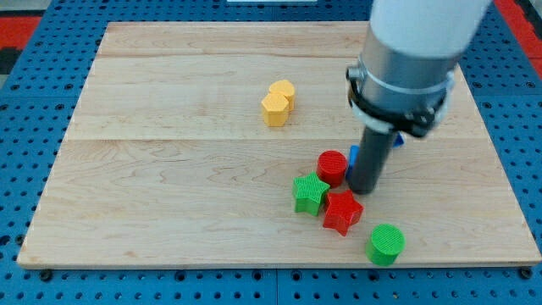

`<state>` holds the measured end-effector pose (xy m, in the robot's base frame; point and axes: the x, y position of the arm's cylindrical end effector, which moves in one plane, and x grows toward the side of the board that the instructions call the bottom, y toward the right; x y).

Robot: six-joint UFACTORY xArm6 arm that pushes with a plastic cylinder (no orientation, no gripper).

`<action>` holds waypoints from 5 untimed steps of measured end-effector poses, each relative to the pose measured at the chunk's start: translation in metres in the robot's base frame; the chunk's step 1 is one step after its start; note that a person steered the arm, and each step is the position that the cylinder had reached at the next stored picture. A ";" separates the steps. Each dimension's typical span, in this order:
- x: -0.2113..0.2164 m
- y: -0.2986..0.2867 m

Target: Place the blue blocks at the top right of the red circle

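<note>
Green cylinder is sitting closest to the camera, below-right of my tip. Tip's in motion just right of the red circle, above the red star, gripping nothing. Blue blocks are peeking out behind the rod, mostly hidden.

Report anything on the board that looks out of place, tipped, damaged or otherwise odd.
Nothing stands out. The yellow blocks, red circle, green star, red star and green circle all sit flat and intact. The blue blocks are mostly hidden behind the rod; my tip is just right of the red circle.
</note>
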<state>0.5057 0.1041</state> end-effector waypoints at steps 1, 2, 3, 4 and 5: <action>-0.041 0.000; -0.035 0.010; -0.025 0.010; -0.028 0.009; -0.019 0.009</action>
<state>0.4867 0.1131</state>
